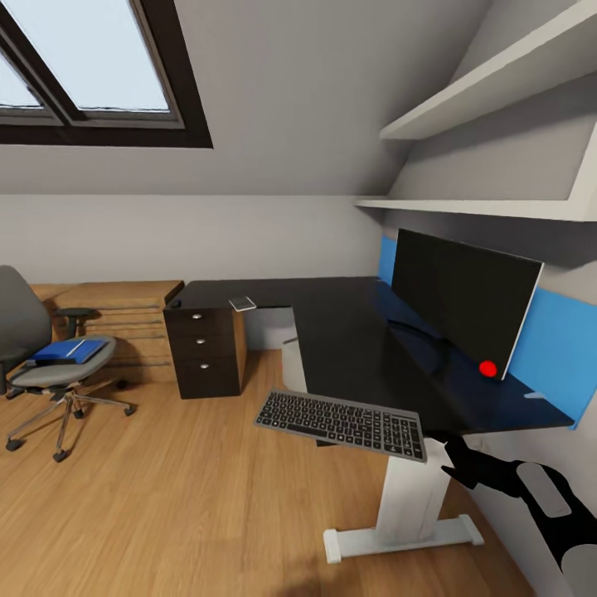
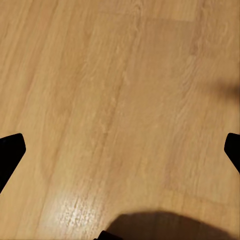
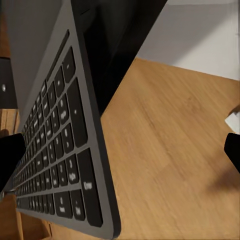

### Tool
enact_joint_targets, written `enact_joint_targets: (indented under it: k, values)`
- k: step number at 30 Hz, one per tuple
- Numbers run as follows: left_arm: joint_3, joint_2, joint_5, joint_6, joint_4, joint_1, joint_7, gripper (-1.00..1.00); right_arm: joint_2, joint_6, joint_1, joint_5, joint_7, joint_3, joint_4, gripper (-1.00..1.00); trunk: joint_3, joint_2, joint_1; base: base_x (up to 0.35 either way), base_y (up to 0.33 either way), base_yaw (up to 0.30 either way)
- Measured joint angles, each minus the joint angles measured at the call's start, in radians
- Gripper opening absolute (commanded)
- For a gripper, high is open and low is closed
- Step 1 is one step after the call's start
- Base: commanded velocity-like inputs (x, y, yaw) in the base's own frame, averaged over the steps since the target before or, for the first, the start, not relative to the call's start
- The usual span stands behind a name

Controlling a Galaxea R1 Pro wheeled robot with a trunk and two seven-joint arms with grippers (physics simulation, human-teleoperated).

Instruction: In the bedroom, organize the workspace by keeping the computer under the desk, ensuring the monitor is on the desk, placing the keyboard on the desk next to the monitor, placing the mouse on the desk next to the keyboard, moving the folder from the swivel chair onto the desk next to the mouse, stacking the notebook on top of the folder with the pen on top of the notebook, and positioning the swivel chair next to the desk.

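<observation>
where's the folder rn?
In the head view, the blue folder lies on the seat of the swivel chair at far left, apart from the desk, with a wooden drawer chest behind it.

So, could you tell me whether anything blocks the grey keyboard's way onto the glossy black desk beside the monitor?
Nothing visible does: the grey keyboard with black keys is held off the glossy black desk's front edge, and the top before the wide black monitor is bare but for a small red ball well back from that edge.

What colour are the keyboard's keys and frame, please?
Black keys in a grey frame, clearest in the right wrist view: keyboard.
</observation>
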Motion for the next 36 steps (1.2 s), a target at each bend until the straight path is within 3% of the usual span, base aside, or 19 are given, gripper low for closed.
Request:
enact_joint_targets:
  k: [6,36]
  values:
    - [-0.001,0.0,0.0,0.0,0.0,0.0,0.0,1.0,0.001,0.0,0.0,0.0,0.0,0.0,0.0,1.0,-0.019,-0.042,0.023,0.0,0.0,0.0]
    - [-0.006,0.003,-0.002,-0.002,0.0,0.0,-0.003,1.0,0.006,0.0,0.001,0.004,0.0,0.002,0.001,1.0,-0.019,-0.042,0.023,0.016,0.02,0.0]
